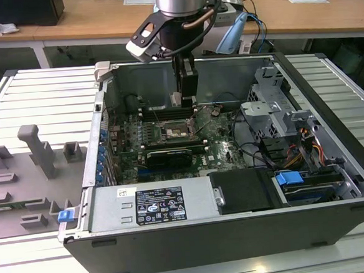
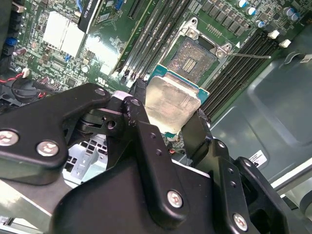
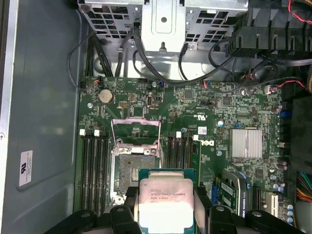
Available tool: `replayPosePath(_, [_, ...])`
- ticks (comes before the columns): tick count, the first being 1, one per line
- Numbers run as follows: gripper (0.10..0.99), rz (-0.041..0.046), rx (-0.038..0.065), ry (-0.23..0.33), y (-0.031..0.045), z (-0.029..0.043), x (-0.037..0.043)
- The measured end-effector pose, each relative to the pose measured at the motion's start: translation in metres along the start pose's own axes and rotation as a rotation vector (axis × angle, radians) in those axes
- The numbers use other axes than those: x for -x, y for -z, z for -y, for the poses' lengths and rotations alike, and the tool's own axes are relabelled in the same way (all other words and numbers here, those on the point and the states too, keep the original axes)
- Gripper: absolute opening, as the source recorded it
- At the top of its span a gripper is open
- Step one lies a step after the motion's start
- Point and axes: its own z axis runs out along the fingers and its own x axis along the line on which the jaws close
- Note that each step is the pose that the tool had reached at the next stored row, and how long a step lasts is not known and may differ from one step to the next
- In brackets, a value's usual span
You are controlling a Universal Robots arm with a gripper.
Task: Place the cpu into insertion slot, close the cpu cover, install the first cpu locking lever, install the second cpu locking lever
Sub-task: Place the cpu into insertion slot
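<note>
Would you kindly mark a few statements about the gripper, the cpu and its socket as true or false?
1. The gripper has its jaws shut on the cpu. True.
2. The cpu is seated in the insertion slot. False: it is held above the slot, whose dark centre lies bare.
3. The cpu cover is closed over the slot. False: it stands swung open.
4. The computer case lies on its side with the upper panel off. True.
5. Memory slots run along both sides of the insertion slot. True.
</note>
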Motion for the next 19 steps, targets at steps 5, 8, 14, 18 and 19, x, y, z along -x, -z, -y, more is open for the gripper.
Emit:
replayPosePath(5, [0.537, 0.0002, 0.0, -0.002, -0.0009, 0.0001, 0.0])
replayPosePath(8, [0.537, 0.0002, 0.0, -0.003, -0.0015, 0.0001, 0.0])
replayPosePath(14, [0.537, 0.0003, 0.0, -0.005, -0.0025, 0.0002, 0.0])
replayPosePath(18, [0.537, 0.0005, 0.0, -0.007, -0.0038, 0.0003, -0.0001])
replayPosePath(19, [0.537, 0.0005, 0.0, -0.007, -0.0041, 0.0003, -0.0002])
